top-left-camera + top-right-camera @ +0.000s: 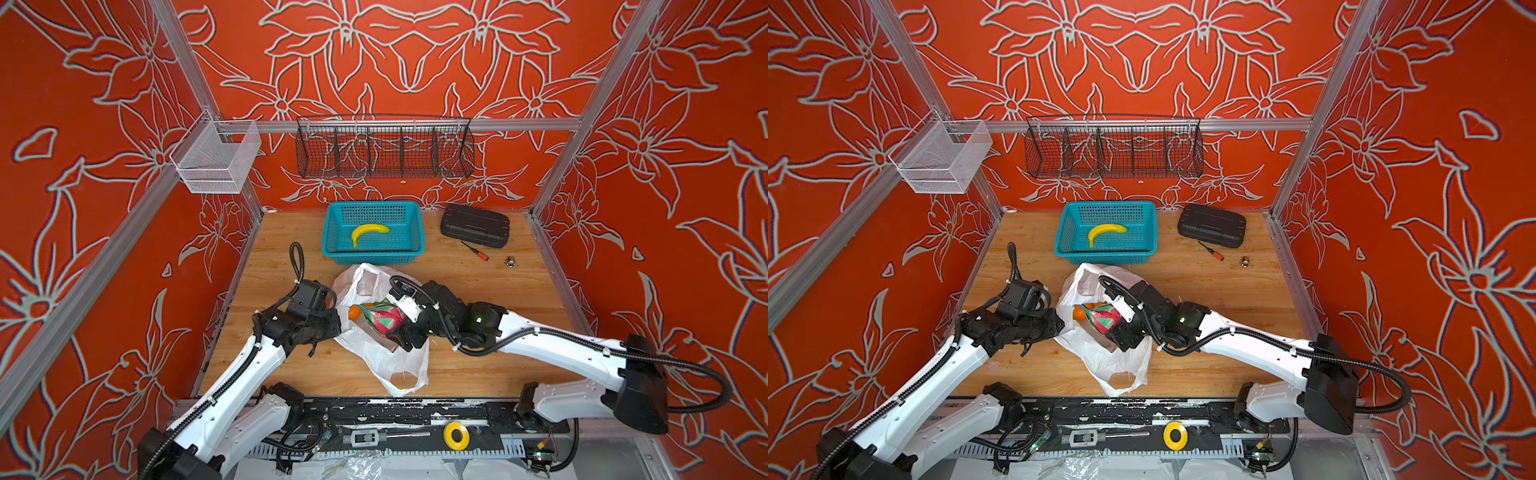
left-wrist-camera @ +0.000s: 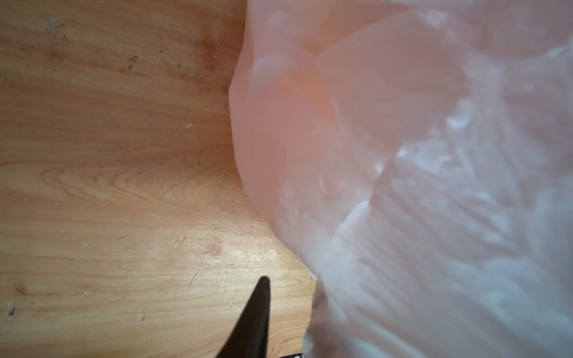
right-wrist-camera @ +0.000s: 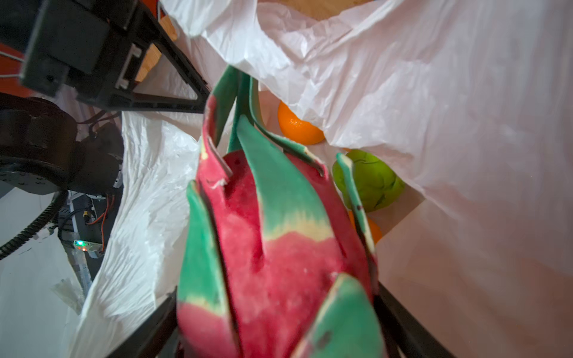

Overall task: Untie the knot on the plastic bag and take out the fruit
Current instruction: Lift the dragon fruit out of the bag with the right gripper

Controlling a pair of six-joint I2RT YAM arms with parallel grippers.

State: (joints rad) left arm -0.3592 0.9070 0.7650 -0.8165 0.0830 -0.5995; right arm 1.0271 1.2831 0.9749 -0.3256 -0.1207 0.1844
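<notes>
In both top views the plastic bag [image 1: 374,357] lies crumpled on the worktop [image 1: 478,291] with its mouth gaping. The teal basket [image 1: 332,232], with a banana [image 1: 368,232] in it, sits just behind the bag. A black case [image 1: 475,226] and a screwdriver [image 1: 473,251] lie behind the bag and to its right. The right gripper [image 1: 390,328] reaches into the bag's mouth from the right, pinching the dragon fruit [image 1: 382,316]. An orange [image 1: 354,312] shows beside the dragon fruit, inside the bag. The left gripper [image 1: 334,322] is at the bag's left rim – whether it is spread or pressed together cannot be told. A grey device at the front rail [image 1: 365,438] carries markings too small to read.

Left wrist view: one black finger [image 2: 254,319] hangs over bare wood just beside the bag's translucent plastic [image 2: 403,186], which hides the other finger.

Right wrist view: the dragon fruit [image 3: 279,248] fills the space between the right gripper's two black fingers [image 3: 148,325]. Deeper in the bag lie an orange [image 3: 297,127], a bumpy green fruit [image 3: 372,183] and a sliver of another orange [image 3: 369,229]. A finger of the left gripper [image 3: 173,90] touches the bag's rim.
</notes>
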